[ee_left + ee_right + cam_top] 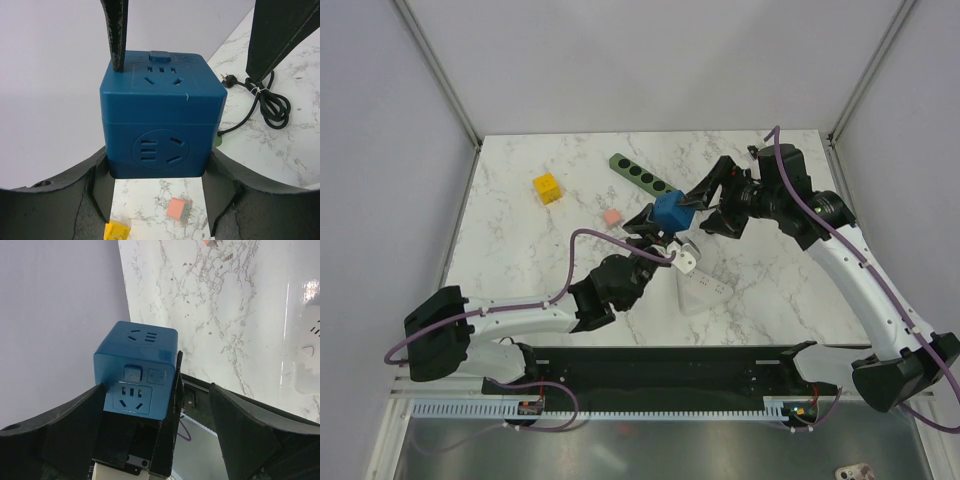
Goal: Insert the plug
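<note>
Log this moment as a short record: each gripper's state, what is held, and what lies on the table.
left gripper: shut on the blue socket cube, holding it above the table
right gripper: open, fingers on either side of the cube, not clamped
on the table: green power strip, white power strip, yellow block, pink block, coiled black cable
plug inserted: not yet

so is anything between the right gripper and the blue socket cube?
Nothing visible. The blue socket cube, clamped in the left gripper, sits between the right gripper's open fingers, close to one and clear of the other.
</note>
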`<state>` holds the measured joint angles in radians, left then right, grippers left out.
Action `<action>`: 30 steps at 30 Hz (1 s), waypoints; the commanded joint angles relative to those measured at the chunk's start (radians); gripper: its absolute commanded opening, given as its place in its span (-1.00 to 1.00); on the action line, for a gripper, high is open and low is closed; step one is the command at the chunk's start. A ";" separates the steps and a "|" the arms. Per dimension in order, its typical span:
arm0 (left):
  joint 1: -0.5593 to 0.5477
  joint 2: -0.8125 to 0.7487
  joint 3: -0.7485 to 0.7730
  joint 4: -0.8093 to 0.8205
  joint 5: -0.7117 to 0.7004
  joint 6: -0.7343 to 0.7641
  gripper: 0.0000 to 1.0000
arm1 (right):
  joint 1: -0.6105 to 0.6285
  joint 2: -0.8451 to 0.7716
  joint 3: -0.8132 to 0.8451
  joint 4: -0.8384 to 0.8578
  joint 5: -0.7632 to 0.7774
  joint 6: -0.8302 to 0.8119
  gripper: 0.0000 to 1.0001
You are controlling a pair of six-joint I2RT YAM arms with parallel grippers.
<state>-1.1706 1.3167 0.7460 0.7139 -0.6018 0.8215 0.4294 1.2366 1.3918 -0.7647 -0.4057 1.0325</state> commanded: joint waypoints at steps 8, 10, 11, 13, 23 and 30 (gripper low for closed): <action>-0.064 0.073 0.007 0.193 -0.032 0.131 -0.96 | 0.002 0.009 -0.030 0.084 0.016 0.044 0.78; -0.064 0.076 0.009 0.193 -0.029 0.131 -0.95 | 0.003 0.008 -0.040 0.096 0.011 0.044 0.77; -0.064 0.076 0.007 0.191 -0.026 0.130 -0.95 | 0.003 0.006 -0.051 0.102 0.010 0.044 0.77; -0.069 0.081 0.010 0.191 -0.027 0.131 -0.96 | 0.002 0.006 -0.063 0.105 0.007 0.040 0.75; -0.075 0.133 0.021 0.191 -0.036 0.145 -0.95 | 0.019 -0.016 -0.106 0.105 0.004 0.046 0.53; -0.080 0.148 0.059 0.161 -0.082 0.090 -0.47 | 0.019 -0.031 -0.146 0.146 0.021 0.037 -1.00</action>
<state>-1.2366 1.4605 0.7494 0.8196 -0.6792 0.9279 0.4397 1.2346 1.2594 -0.6704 -0.3866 1.0740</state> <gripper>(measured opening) 0.670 0.656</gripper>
